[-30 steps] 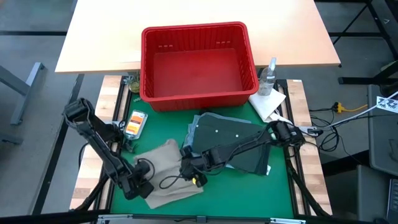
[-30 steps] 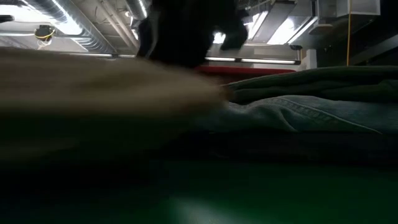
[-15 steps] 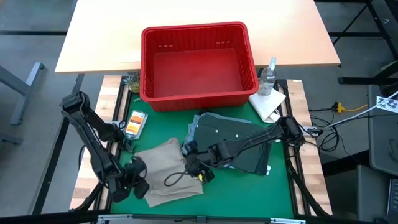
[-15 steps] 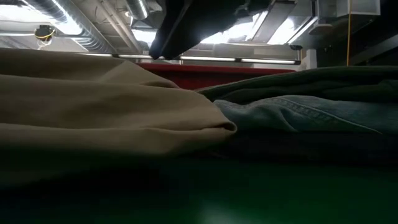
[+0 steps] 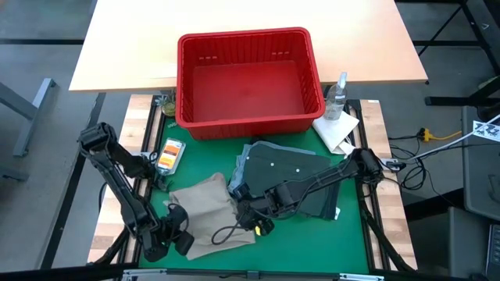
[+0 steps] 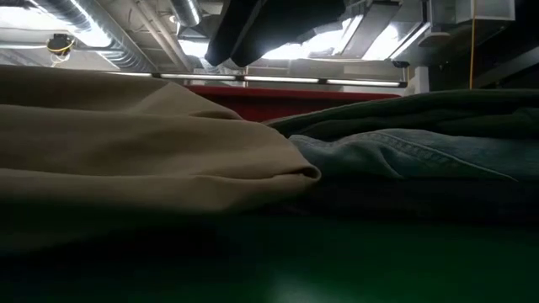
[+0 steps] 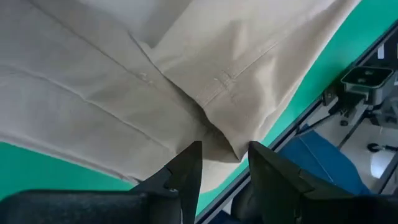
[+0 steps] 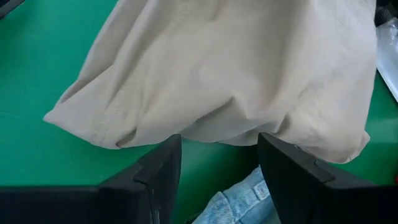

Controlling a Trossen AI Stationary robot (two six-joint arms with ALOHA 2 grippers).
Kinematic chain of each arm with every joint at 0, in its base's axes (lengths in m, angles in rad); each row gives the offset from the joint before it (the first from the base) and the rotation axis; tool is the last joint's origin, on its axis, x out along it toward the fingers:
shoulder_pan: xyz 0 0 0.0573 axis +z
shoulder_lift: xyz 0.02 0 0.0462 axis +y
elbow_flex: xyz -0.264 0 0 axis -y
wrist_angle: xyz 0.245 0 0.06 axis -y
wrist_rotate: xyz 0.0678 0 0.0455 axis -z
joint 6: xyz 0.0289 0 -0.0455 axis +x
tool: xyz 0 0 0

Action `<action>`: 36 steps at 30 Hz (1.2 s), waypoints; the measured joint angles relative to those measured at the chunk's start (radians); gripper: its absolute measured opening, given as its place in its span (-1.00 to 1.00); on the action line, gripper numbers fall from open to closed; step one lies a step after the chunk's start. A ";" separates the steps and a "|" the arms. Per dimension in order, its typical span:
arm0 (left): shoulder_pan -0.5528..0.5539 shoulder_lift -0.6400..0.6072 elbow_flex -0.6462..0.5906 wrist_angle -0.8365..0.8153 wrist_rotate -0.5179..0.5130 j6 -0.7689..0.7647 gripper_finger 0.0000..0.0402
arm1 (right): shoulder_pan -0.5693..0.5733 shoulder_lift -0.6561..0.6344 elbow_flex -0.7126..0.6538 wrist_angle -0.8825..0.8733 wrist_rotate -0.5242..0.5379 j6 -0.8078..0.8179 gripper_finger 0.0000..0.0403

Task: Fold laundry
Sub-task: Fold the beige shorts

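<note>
Two pincers are held over the khaki piece (image 5: 209, 215) on the green counter (image 5: 312, 242). The left pincer (image 5: 178, 234) is parted narrowly at its near edge, gripping nothing. The right pincer (image 5: 251, 218) is spread wide, empty, beside the olive piece (image 5: 293, 176).

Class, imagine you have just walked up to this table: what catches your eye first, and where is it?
The big red basket at the table's far edge stands out first. Next comes the beige piece spread on the green mat, with the left gripper at its near-left corner and the right gripper at its right edge, both open. Right of it lies a pile with the olive piece on top.
</note>
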 joint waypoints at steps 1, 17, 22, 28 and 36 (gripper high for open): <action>0.000 0.005 0.000 0.006 -0.005 -0.004 -0.38 | 0.004 0.000 0.000 0.000 0.000 -0.001 0.05; 0.037 0.011 0.000 0.059 -0.013 0.012 -0.38 | 0.002 0.000 0.000 0.000 0.000 -0.002 0.05; 0.036 0.011 0.000 0.107 -0.003 0.012 -0.38 | 0.002 0.000 0.000 0.000 0.000 -0.003 0.05; 0.036 0.011 0.000 0.106 0.002 0.006 -0.38 | 0.002 0.000 0.000 0.000 0.000 -0.003 0.05; 0.032 0.011 0.000 0.088 0.064 -0.068 -0.38 | 0.002 0.000 0.000 0.000 0.000 -0.002 0.05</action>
